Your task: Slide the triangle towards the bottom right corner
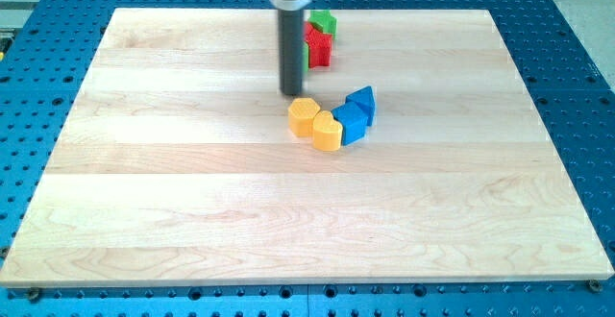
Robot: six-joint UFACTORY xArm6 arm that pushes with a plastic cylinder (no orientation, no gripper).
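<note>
A blue triangle block (362, 100) lies a little right of the board's middle, at the right end of a curved row. It touches a blue cube-like block (350, 122), then a yellow heart-shaped block (327, 131) and a yellow hexagon block (304, 116). My tip (291, 93) rests on the board just above and left of the yellow hexagon, well left of the blue triangle, touching neither.
A cluster of red (318, 45) and green (323, 20) blocks sits near the view's top edge, partly hidden behind my rod. The wooden board (192, 192) lies on a blue perforated table (38, 29).
</note>
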